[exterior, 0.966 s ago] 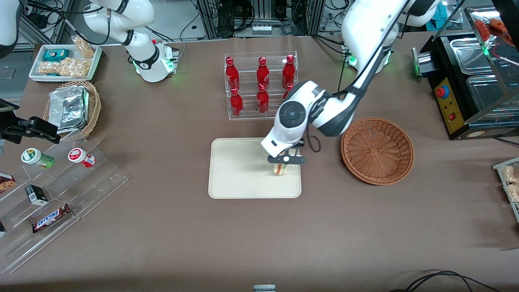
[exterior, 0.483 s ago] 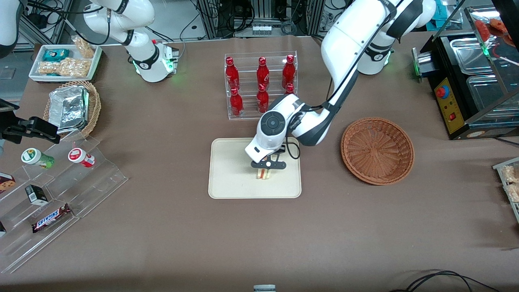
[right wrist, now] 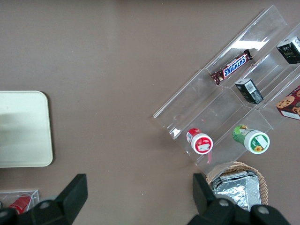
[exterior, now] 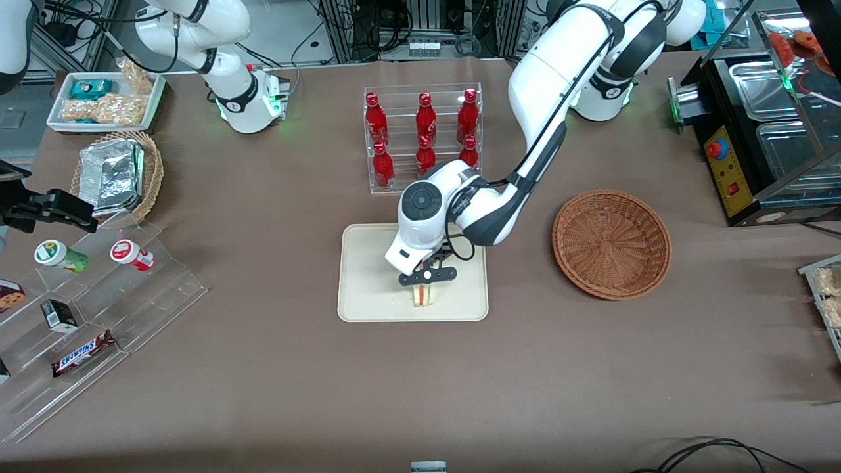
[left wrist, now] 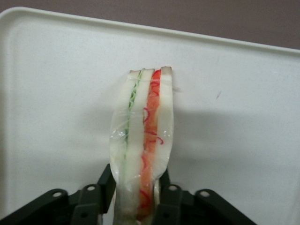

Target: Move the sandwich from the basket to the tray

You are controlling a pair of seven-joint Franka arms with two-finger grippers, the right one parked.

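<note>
I am in the placing step: my gripper (exterior: 426,286) hangs over the tray (exterior: 368,295), with the jaws opening around the sandwich (exterior: 425,297), which stands on edge between my fingers (left wrist: 104,183). The sandwich sits low over the tray's cream surface, toward the rim nearer the front camera; whether its lower edge touches the tray I cannot tell. The basket (exterior: 612,244) lies well apart from the tray, toward the working arm's end of the table, with nothing in it. Next I judge I must finish opening the jaws and lift straight up. Since a second ago I have carried the sandwich from the tray's basket-side edge toward its middle.
</note>
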